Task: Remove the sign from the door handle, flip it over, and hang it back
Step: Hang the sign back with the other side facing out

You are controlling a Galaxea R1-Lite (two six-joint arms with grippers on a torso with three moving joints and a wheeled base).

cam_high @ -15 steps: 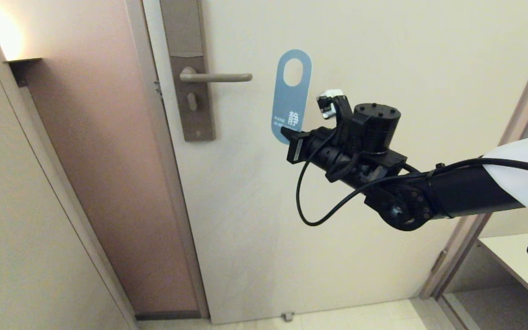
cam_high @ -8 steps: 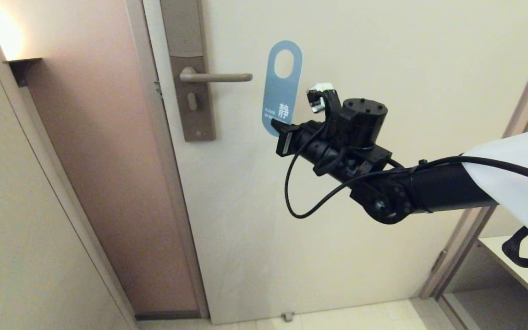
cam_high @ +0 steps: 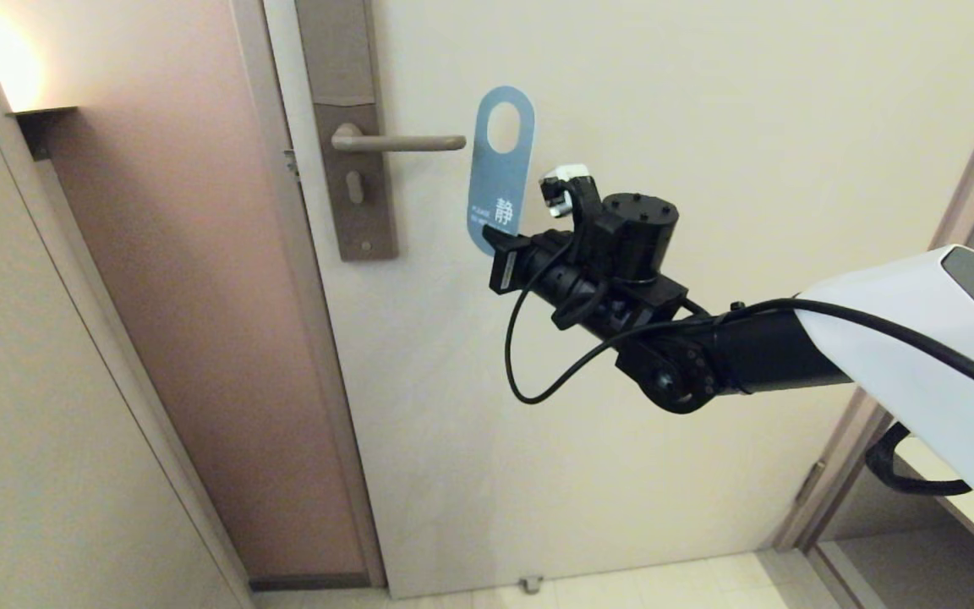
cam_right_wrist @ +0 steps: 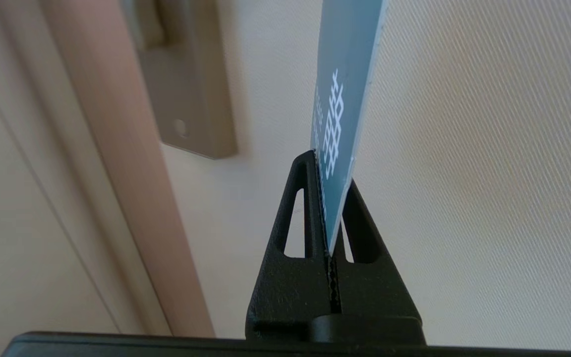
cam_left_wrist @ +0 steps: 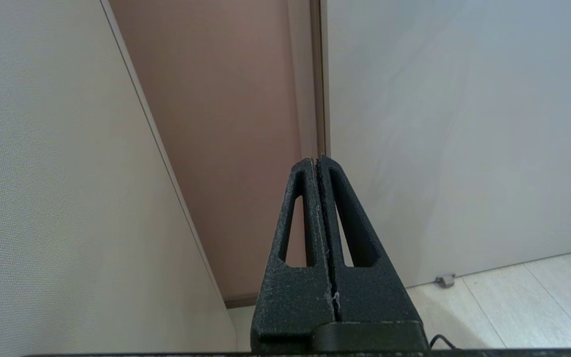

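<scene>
Right gripper (cam_high: pixel 500 245) pinching the sign (cam_high: pixel 500 165) by its lower end, blue face toward me, just off the door handle (cam_high: pixel 407 143) tip; I'd line the oval hole level with the lever, slide on slowly.

Blue sign held upright beside the door handle

The sign (cam_high: pixel 497 173), blue face shown with white lettering, oval hole uppermost, is pinched at its lower end. The door handle (cam_high: pixel 398 143), a horizontal beige-bronze lever, is bare, its tip just left of the sign.
</scene>
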